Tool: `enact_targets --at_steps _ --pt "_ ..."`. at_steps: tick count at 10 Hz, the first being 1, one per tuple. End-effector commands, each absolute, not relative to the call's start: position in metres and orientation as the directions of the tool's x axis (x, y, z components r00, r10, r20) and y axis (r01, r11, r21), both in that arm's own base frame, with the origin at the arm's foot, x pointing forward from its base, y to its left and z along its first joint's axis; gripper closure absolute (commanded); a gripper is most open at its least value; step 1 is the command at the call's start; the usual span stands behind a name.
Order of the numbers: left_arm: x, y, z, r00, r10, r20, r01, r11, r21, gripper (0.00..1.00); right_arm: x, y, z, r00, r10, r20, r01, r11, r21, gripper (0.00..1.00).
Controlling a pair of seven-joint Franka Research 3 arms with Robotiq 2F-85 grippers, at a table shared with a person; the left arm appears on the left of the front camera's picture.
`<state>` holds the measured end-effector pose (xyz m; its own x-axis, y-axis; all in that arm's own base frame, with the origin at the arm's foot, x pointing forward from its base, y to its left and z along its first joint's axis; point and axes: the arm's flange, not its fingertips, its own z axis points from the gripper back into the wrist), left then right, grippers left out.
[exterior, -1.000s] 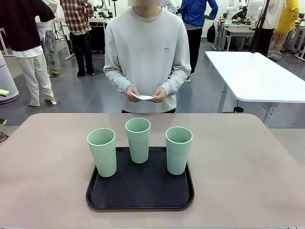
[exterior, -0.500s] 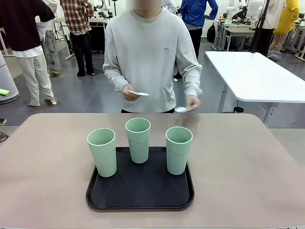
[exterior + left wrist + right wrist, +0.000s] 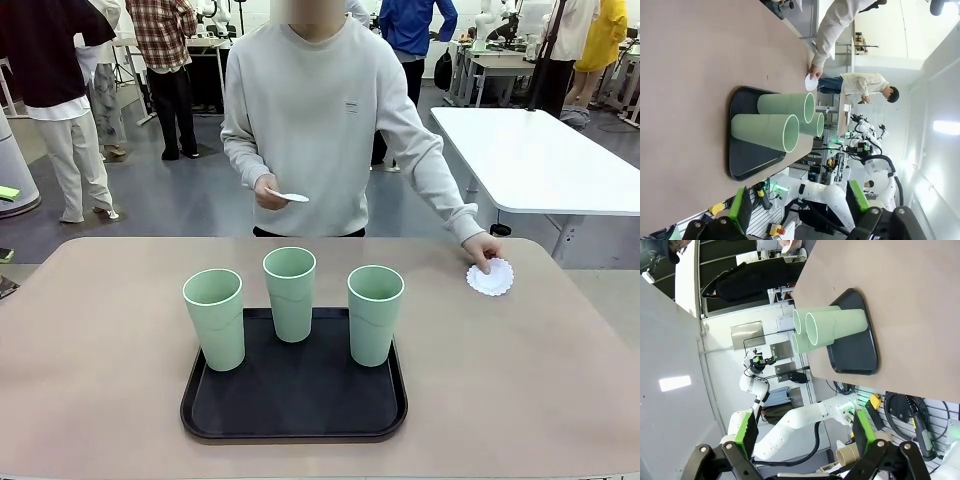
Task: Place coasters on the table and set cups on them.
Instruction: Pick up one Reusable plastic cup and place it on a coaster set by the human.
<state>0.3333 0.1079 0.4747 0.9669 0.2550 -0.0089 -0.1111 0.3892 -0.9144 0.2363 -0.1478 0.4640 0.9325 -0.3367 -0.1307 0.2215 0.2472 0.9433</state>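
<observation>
Three mint-green cups [image 3: 213, 318] [image 3: 290, 293] [image 3: 375, 314] stand upright on a black tray [image 3: 295, 405] at the middle of the beige-pink table [image 3: 520, 370]. At the far right of the table, the person's hand [image 3: 483, 249] presses one white lacy coaster [image 3: 490, 278] flat. Their other hand holds more coasters [image 3: 290, 197] at waist height. In the left wrist view my left gripper [image 3: 800, 205] is open and well back from the cups [image 3: 772, 131] and the coaster [image 3: 810, 82]. My right gripper [image 3: 805, 435] is open too, far from the cups [image 3: 835, 326].
A white table [image 3: 545, 160] stands behind on the right. Several people stand in the background beyond the far edge. Bare tabletop lies left, right and in front of the tray [image 3: 855, 352].
The person split the coasters held in both hands, swung one arm out to the right and set one coaster down on the table. The cups and tray have not moved.
</observation>
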Motion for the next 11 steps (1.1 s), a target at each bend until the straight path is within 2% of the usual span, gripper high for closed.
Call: enact_targets --at_steps 1,11 --pt "0.3362 0.1064 0.4754 0.969 0.247 0.003 -0.092 0.374 -0.923 0.00 0.2376 -0.1478 0.4639 0.934 -0.335 -0.127 0.215 0.242 0.946 0.00" --pt "0.3362 0.1064 0.4754 0.969 0.247 0.003 -0.092 0.374 -0.923 0.00 0.2376 -0.1478 0.4639 0.934 -0.335 -0.127 0.215 0.242 0.946 0.00"
